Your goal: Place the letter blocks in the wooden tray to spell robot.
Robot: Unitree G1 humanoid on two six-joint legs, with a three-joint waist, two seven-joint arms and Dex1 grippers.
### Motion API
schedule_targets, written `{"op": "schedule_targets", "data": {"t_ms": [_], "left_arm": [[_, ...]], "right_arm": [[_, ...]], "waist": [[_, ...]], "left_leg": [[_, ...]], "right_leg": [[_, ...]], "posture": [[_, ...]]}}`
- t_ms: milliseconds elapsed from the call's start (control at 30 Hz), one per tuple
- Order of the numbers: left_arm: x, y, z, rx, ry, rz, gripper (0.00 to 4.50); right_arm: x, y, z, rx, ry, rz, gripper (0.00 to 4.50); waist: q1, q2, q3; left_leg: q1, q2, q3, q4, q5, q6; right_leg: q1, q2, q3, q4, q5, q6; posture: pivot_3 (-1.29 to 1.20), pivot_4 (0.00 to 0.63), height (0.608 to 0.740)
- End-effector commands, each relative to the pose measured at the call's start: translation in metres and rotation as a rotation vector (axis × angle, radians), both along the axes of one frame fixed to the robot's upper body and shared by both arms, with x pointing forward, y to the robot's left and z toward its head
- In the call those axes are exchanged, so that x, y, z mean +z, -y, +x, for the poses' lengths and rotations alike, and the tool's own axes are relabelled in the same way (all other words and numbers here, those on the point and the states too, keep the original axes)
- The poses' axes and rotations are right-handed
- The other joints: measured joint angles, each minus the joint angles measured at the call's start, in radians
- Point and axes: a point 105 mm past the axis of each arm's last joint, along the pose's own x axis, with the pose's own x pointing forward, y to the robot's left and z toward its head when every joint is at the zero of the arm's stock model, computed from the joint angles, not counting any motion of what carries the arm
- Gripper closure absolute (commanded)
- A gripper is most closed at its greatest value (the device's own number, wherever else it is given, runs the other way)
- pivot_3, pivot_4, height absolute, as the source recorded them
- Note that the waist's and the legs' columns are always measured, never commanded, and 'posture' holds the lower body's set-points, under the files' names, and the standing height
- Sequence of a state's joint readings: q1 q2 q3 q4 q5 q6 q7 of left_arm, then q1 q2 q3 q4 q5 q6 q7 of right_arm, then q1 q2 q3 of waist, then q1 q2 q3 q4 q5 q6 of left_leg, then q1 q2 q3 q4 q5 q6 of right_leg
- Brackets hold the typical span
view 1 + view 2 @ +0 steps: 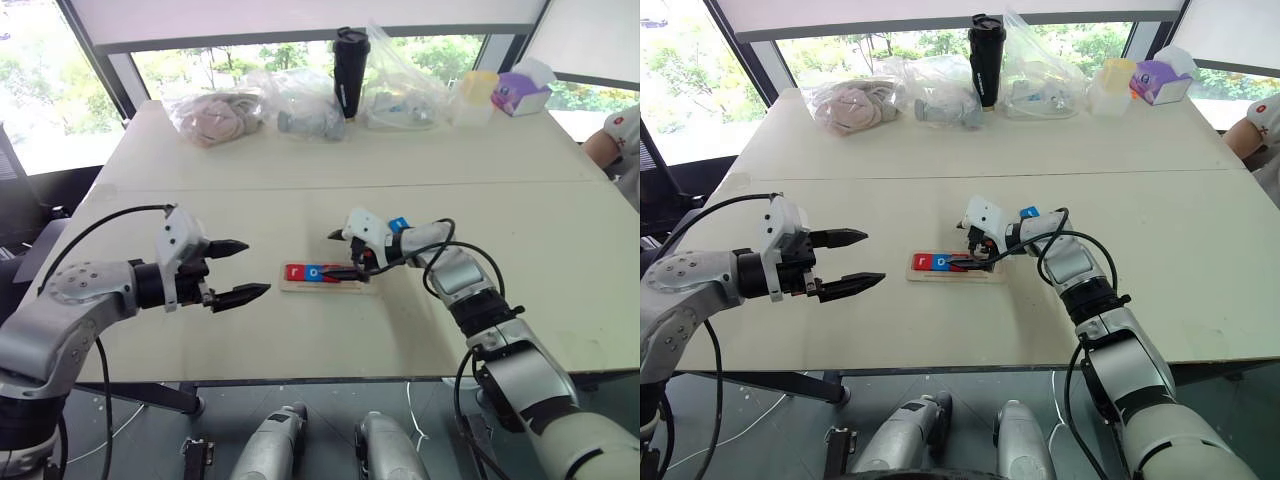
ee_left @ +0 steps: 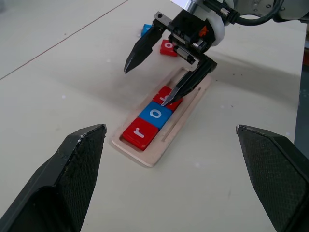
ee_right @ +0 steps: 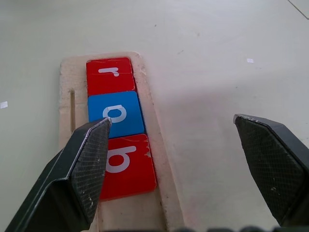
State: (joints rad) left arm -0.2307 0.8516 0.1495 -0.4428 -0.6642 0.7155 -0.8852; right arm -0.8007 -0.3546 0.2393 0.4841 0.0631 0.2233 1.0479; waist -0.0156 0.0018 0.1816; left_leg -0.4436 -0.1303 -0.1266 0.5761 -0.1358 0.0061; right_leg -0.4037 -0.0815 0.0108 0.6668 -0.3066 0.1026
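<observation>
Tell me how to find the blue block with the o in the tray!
Look at the middle of the big pale table, where the long wooden tray lies under the robot's right hand. Three blocks sit in a row inside it. The one you want, the blue o block, is the middle one, with a red block on each side.

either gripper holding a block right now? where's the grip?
Nothing held. Left gripper hangs open off the tray. Right gripper is open over the wooden tray, one fingertip down at the b block.
</observation>
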Motion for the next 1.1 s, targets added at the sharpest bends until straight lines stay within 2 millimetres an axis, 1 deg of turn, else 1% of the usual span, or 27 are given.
{"op": "schedule_targets", "data": {"t_ms": [33,67,133,167,200,267,333,367,533,600,667,733,833,900,967,1100], "left_arm": [[0.012,0.002,-0.002,-0.012,0.045,-0.01,0.0],[0.015,0.002,-0.002,-0.013,0.05,-0.026,0.0],[0.022,0.004,-0.001,-0.019,0.064,-0.06,0.0],[0.027,0.007,0.0,-0.025,0.078,-0.08,0.0],[0.03,0.008,0.0,-0.029,0.088,-0.093,0.0],[0.039,0.012,0.003,-0.031,0.112,-0.127,0.0],[0.04,0.014,0.004,-0.033,0.119,-0.128,0.0],[0.038,0.015,0.004,-0.034,0.116,-0.121,0.0],[0.029,0.016,0.006,-0.042,0.095,-0.103,0.0],[0.026,0.015,0.008,-0.042,0.097,-0.085,0.0],[0.021,0.013,0.011,-0.031,0.101,-0.048,0.0],[0.022,0.01,0.012,-0.023,0.106,-0.051,0.0],[0.023,0.01,0.013,-0.02,0.112,-0.051,0.0],[0.023,0.01,0.014,-0.019,0.114,-0.048,0.0],[0.021,0.01,0.014,-0.019,0.113,-0.045,0.0],[0.019,0.012,0.015,-0.02,0.113,-0.044,0.0]], "right_arm": [[0.101,0.009,0.005,-0.044,0.068,0.386,0.3],[0.111,0.02,0.008,-0.093,0.074,0.429,0.3],[0.117,0.044,0.015,-0.211,0.1,0.44,0.3],[0.113,0.059,0.02,-0.299,0.111,0.415,0.3],[0.11,0.07,0.023,-0.357,0.117,0.397,0.3],[0.1,0.097,0.029,-0.526,0.109,0.357,0.3],[0.091,0.112,0.028,-0.617,0.092,0.327,0.3],[0.087,0.115,0.026,-0.633,0.096,0.306,0.3],[0.059,0.115,0.008,-0.657,0.05,0.237,0.3],[0.046,0.112,0.004,-0.714,0.019,0.205,0.3],[0.034,0.102,-0.003,-0.766,-0.031,0.202,0.3],[0.028,0.092,-0.011,-0.786,-0.072,0.211,0.3],[0.019,0.082,-0.02,-0.813,-0.105,0.2,0.3],[0.011,0.077,-0.023,-0.837,-0.125,0.185,0.3],[0.003,0.079,-0.021,-0.876,-0.118,0.153,0.3],[-0.005,0.088,-0.015,-0.943,-0.092,0.119,0.3]], "waist": [[0.001,0.0,0.0],[0.001,0.0,0.0],[0.009,0.0,0.0],[0.011,-0.002,-0.001],[0.014,-0.003,-0.002],[0.02,-0.004,-0.002],[0.02,-0.003,-0.002],[0.02,-0.003,-0.002],[0.0,-0.002,-0.001],[-0.003,-0.002,-0.001],[-0.003,-0.002,-0.001],[-0.001,-0.002,-0.002],[0.003,-0.002,-0.001],[0.006,-0.002,-0.002],[0.005,-0.002,-0.002],[0.004,-0.002,-0.002]], "left_leg": [[0.0,0.0,0.0,0.0,0.0,0.0],[0.0,0.0,0.0,0.0,0.0,0.0],[0.0,0.0,0.0,0.0,0.0,0.0],[0.0,0.0,0.0,0.0,0.0,0.0],[0.0,0.0,0.0,0.0,0.0,0.0],[0.0,0.0,0.0,0.0,0.0,0.0],[0.0,0.0,0.001,0.0,0.0,0.0],[0.0,0.0,0.002,0.0,0.0,0.0],[-0.002,0.002,0.008,-0.001,0.001,0.003],[-0.001,0.002,0.01,-0.001,0.001,0.003],[-0.001,0.003,0.01,-0.001,0.001,0.003],[0.0,0.004,0.01,-0.001,0.001,0.003],[-0.001,0.003,0.01,-0.001,0.001,0.003],[-0.001,0.003,0.01,-0.001,0.001,0.002],[0.0,0.003,0.01,0.0,0.0,0.001],[0.0,0.003,0.011,0.0,0.0,0.001]], "right_leg": [[0.0,0.0,0.0,0.0,0.0,0.0],[0.0,0.0,0.0,0.0,0.0,0.0],[0.0,0.0,0.0,0.0,0.0,0.0],[0.0,0.0,0.0,0.0,0.0,0.0],[0.001,0.0,0.0,0.0,0.0,0.0],[0.001,0.0,0.0,-0.001,0.0,-0.001],[0.0,-0.001,0.001,-0.001,0.0,-0.002],[0.0,-0.001,0.002,-0.001,0.0,-0.002],[-0.001,-0.001,0.007,0.001,0.0,0.0],[-0.001,0.0,0.008,0.002,0.0,0.0],[0.0,0.0,0.008,0.002,0.0,-0.001],[-0.001,0.001,0.008,0.002,0.0,-0.002],[-0.002,0.001,0.009,0.002,0.0,-0.002],[-0.004,0.001,0.009,0.001,0.0,-0.002],[-0.003,0.001,0.009,0.0,0.0,-0.002],[-0.003,0.001,0.009,0.0,0.0,-0.003]], "posture": [[0.0,0.15,0.74],[0.0,0.15,0.74],[0.0,0.15,0.74],[0.0,0.15,0.74],[0.0,0.15,0.74],[0.0,0.15,0.74],[0.0,0.15,0.74],[0.0,0.15,0.74],[0.0,0.15,0.74],[0.0,0.15,0.74],[0.0,0.15,0.74],[0.0,0.15,0.74],[0.0,0.15,0.74],[0.0,0.15,0.74],[0.0,0.15,0.74],[0.0,0.15,0.74]]}}
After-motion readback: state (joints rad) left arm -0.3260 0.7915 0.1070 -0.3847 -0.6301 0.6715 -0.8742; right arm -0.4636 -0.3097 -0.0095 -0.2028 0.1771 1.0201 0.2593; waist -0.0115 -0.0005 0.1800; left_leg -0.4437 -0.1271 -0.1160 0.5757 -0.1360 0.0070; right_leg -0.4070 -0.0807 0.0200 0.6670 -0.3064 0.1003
